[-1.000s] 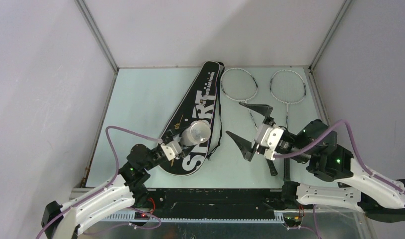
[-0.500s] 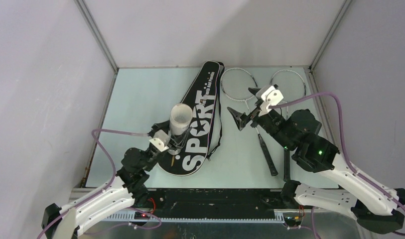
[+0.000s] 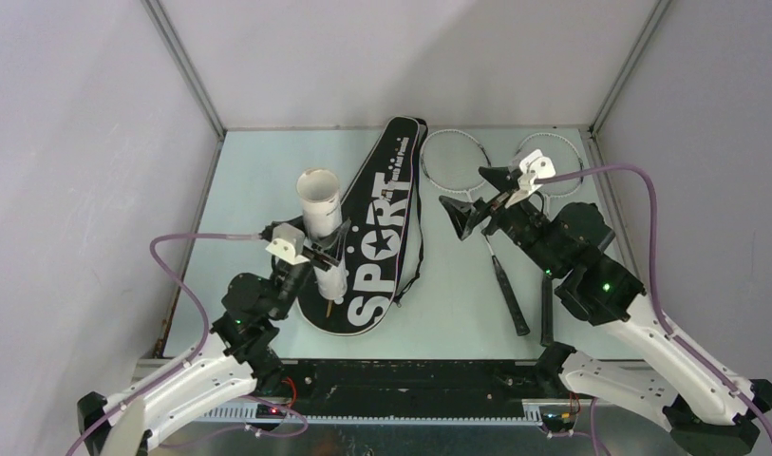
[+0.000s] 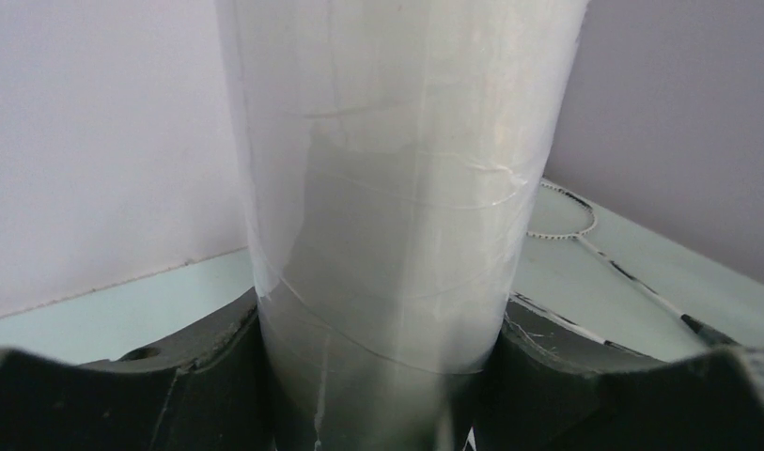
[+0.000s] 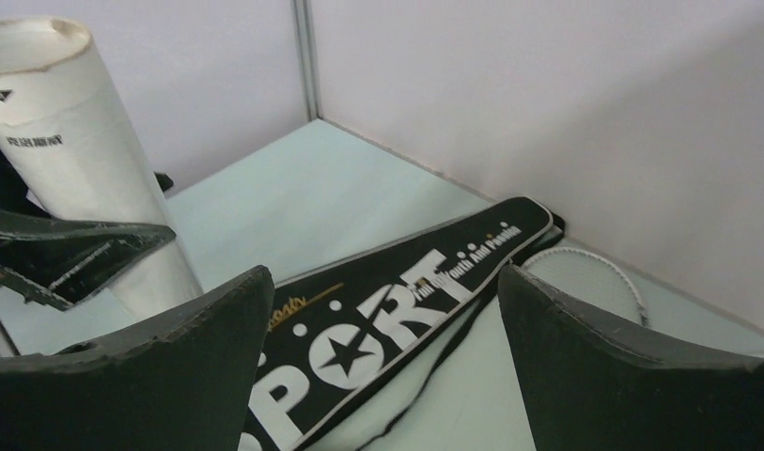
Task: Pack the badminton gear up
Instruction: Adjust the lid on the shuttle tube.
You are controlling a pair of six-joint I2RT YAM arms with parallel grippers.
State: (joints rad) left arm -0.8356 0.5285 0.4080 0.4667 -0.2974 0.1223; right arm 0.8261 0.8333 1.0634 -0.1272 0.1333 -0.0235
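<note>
My left gripper [image 3: 317, 258] is shut on the long white tube [image 3: 322, 223], which stands nearly upright over the near end of the black "SPORT" bag [image 3: 386, 214], open end up. In the left wrist view the tube [image 4: 397, 188] fills the gap between both black fingers. My right gripper [image 3: 477, 197] hangs open and empty above the table beside the two silver rackets, one head [image 3: 455, 161] left of it, the other [image 3: 553, 176] partly hidden behind it. Their black handles [image 3: 510, 296] point toward me. The right wrist view looks across the bag [image 5: 397, 310] at the tube [image 5: 86, 150].
Grey walls with metal corner posts [image 3: 187, 71] close in the pale green table [image 3: 258, 190] on three sides. The bag's loose strap [image 3: 418, 256] trails along its right edge. My right arm [image 3: 591, 275] reaches over the racket handles.
My left gripper has lifted the tube and carried it back and left. My right arm has swung away from me toward the racket heads, still open.
</note>
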